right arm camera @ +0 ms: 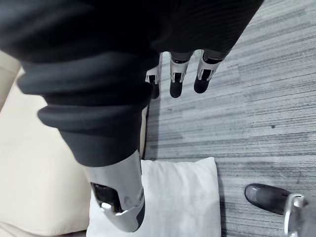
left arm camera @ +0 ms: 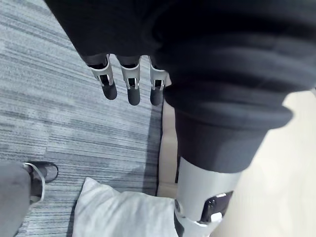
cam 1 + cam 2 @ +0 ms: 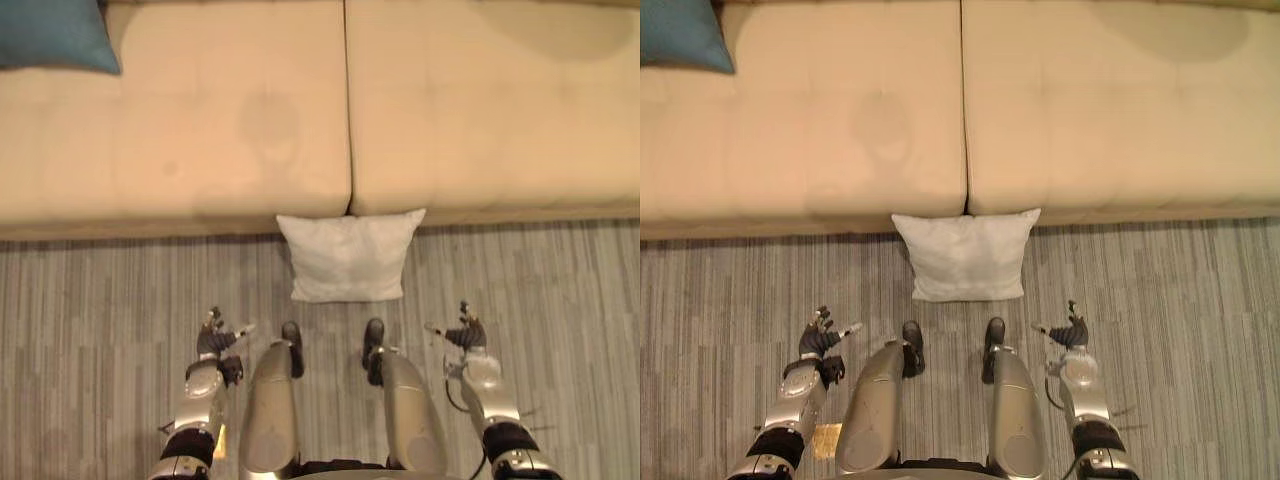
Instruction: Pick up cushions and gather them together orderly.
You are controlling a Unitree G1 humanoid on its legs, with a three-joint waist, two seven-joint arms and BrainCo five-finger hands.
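Observation:
A white cushion (image 3: 348, 256) lies on the floor against the front of the beige sofa (image 3: 240, 120), below the seam between its two seats. It also shows as the white cushion (image 2: 123, 215) past my left hand and the white cushion (image 1: 180, 197) past my right. A blue cushion (image 3: 55, 35) sits on the sofa's far left seat. My left hand (image 3: 218, 340) hangs low at the left and my right hand (image 3: 462, 333) low at the right, both open, holding nothing, short of the white cushion.
Grey striped carpet (image 3: 100, 300) covers the floor on both sides of the white cushion. The sofa's seats stretch wide across the top of the view.

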